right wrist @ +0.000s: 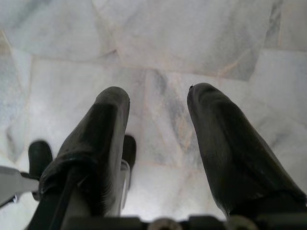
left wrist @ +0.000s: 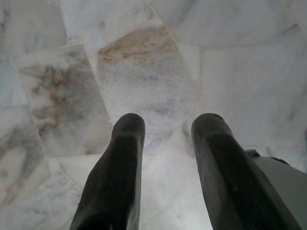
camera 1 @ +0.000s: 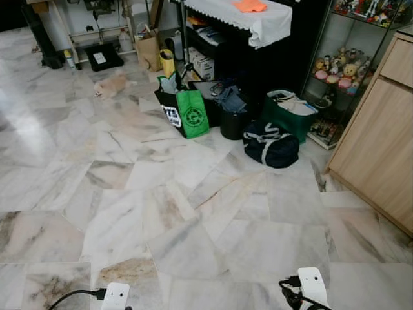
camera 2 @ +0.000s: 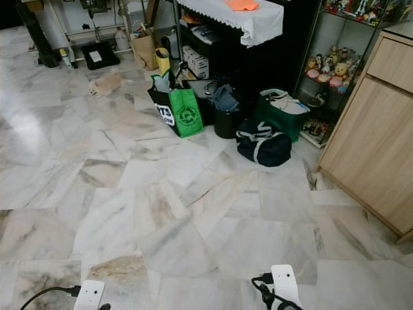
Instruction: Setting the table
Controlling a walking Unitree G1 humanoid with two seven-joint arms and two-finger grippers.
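Note:
Both arms hang low over a marble floor (camera 1: 193, 219); their white wrist housings show at the bottom edge of the head views. In the left wrist view my left gripper (left wrist: 168, 125) is open, with only floor tiles between its black fingers (left wrist: 122, 163). My right gripper (right wrist: 156, 98) is open too, nothing held between its fingers (right wrist: 225, 139). A table draped in a white cloth (camera 1: 258, 19) stands at the far end of the room, with an orange cloth (camera 1: 250, 6) lying on top.
Bags crowd the floor by the table: a green tote (camera 1: 191, 113), a navy duffel (camera 1: 271, 143), a green box (camera 1: 290, 113), a black bin (camera 1: 233, 123). A wooden cabinet (camera 1: 381, 142) stands on the right, a glass shelf of figurines (camera 1: 339, 71) behind it. Something small and tan (camera 1: 111, 85) lies on the floor far left.

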